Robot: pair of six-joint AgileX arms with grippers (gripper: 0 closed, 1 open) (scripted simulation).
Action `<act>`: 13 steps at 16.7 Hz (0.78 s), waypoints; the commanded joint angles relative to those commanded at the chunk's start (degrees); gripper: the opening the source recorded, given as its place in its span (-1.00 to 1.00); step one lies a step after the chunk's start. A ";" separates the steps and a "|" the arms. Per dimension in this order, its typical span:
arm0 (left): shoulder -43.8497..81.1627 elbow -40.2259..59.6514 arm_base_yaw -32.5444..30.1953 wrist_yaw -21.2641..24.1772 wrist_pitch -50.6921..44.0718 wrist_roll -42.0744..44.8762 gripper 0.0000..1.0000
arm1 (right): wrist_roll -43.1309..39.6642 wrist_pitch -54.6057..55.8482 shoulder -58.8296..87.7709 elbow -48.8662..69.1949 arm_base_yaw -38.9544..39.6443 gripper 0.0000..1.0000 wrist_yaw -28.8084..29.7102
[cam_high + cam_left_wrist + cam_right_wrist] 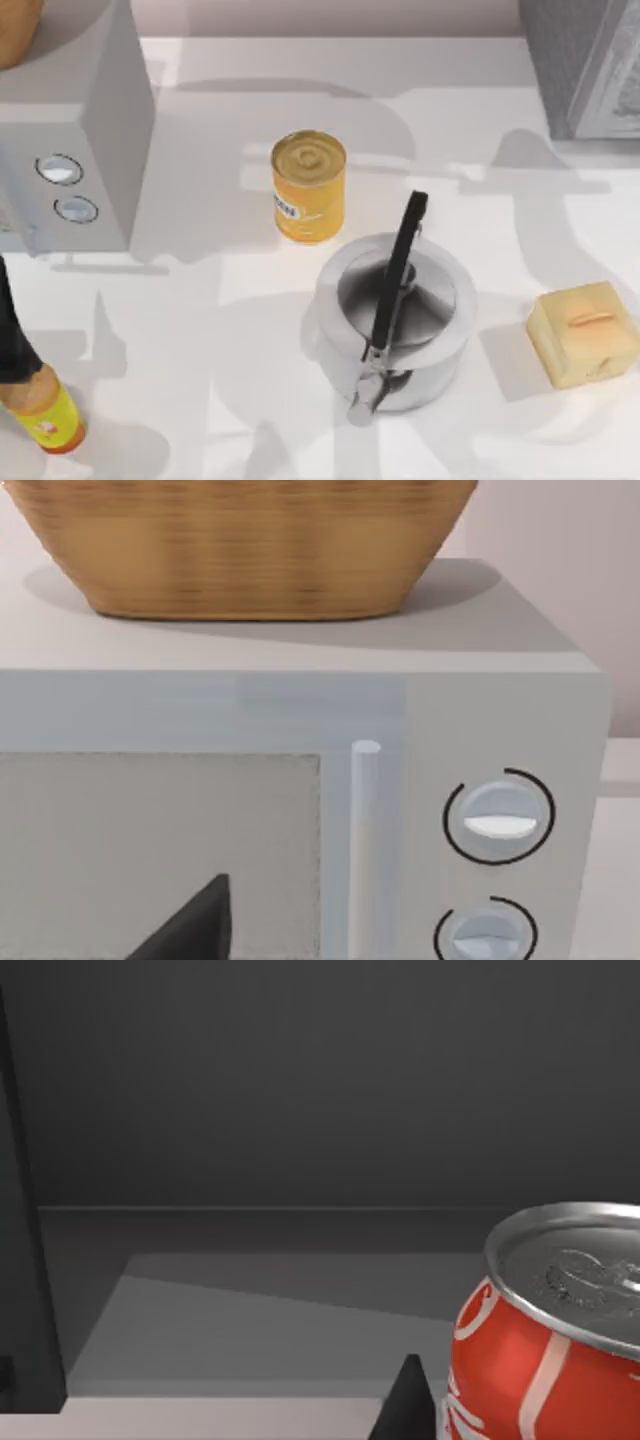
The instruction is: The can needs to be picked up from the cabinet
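A red soda can (545,1345) with a silver top shows in front of the dark cabinet (300,1110) and its grey shelf floor. A dark part of my right gripper (404,1405) pokes in close beside the can; whether it touches the can is not clear. In the top view the cabinet (585,65) is the grey box at the table's back right corner. My left gripper (190,930) hangs in front of the microwave's door, idle.
A grey microwave (75,150) with two dials stands at the left, a wicker basket (250,540) on top. On the table are a yellow tin (309,187), a steel pot with a black-handled lid (395,310), a bread block (583,333) and a bottle (45,410).
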 joint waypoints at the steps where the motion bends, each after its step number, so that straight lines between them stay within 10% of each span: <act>1: 0.00 0.00 0.00 0.00 0.00 0.00 1.00 | 0.08 0.14 0.11 -0.12 -0.23 -1.00 -0.09; 13: 0.00 0.00 0.00 0.00 0.00 0.00 1.00 | -0.30 12.04 -21.15 -34.78 -12.76 -1.00 -13.20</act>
